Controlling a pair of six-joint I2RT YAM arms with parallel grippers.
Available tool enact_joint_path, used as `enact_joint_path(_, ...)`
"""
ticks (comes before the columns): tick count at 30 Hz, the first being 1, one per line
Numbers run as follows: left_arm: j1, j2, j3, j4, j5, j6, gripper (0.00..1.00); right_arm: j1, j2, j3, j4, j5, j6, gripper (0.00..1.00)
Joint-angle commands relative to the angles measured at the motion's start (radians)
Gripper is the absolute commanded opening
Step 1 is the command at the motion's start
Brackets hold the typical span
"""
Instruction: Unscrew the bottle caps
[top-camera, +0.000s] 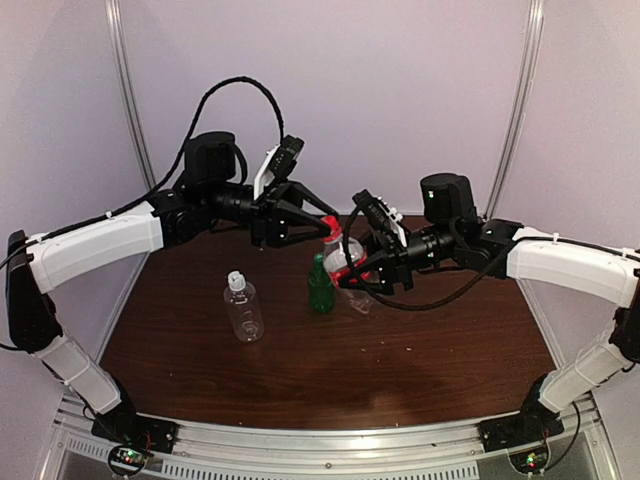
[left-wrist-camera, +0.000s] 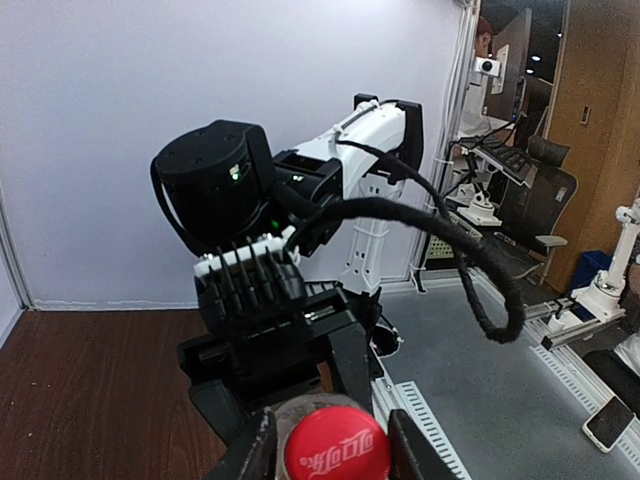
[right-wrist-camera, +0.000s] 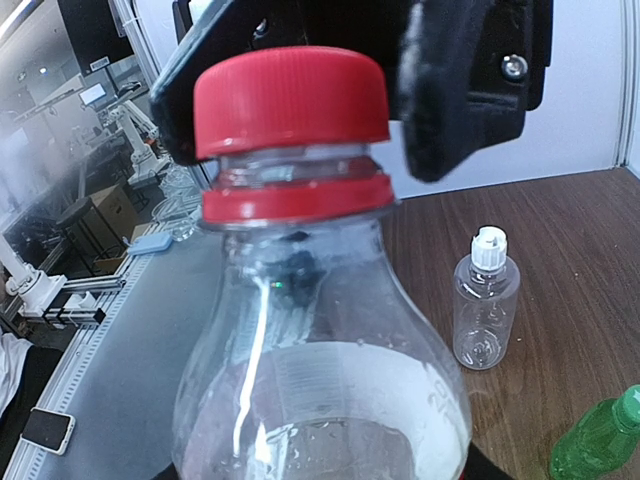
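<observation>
Here, the right gripper (top-camera: 360, 272) clamps the red-labelled bottle (right-wrist-camera: 320, 380) while the left gripper (left-wrist-camera: 332, 428) straddles its red cap (right-wrist-camera: 290, 95) end-on, whether pinching yet I cannot tell.

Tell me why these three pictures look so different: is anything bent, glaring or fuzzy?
Top external view: the wide lens bows the metal posts, everything slightly soft. Left wrist view: the red cap is cut off at the bottom edge, the room behind sharp. Right wrist view: the bottle looms huge, with a bright glare streak; the left background looks hazy.
</observation>
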Motion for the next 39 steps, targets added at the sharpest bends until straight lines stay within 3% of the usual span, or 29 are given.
enact_joint_path(1,0.001,0.003,-0.007,0.046,0.017,-0.006,0.36,-0.005,0.004,0.023,0.006,0.019,-0.003,0.48)
enact_joint_path(10,0.001,-0.005,0.005,0.013,-0.123,-0.060,0.25,-0.010,-0.019,0.029,-0.055,0.273,-0.021,0.46)
enact_joint_path(18,-0.020,-0.005,0.037,-0.018,-0.604,-0.374,0.14,-0.002,-0.044,0.001,-0.025,0.662,0.004,0.43)
enact_joint_path(22,-0.048,-0.004,0.036,-0.028,-0.729,-0.470,0.14,0.006,-0.047,-0.012,0.003,0.787,0.025,0.42)
enact_joint_path(28,-0.058,0.010,0.034,-0.009,-0.758,-0.518,0.18,0.024,-0.050,-0.025,0.014,0.859,0.026,0.41)
enact_joint_path(39,-0.057,0.036,0.036,0.060,-0.639,-0.474,0.30,0.023,-0.078,-0.047,0.043,0.723,0.011,0.41)
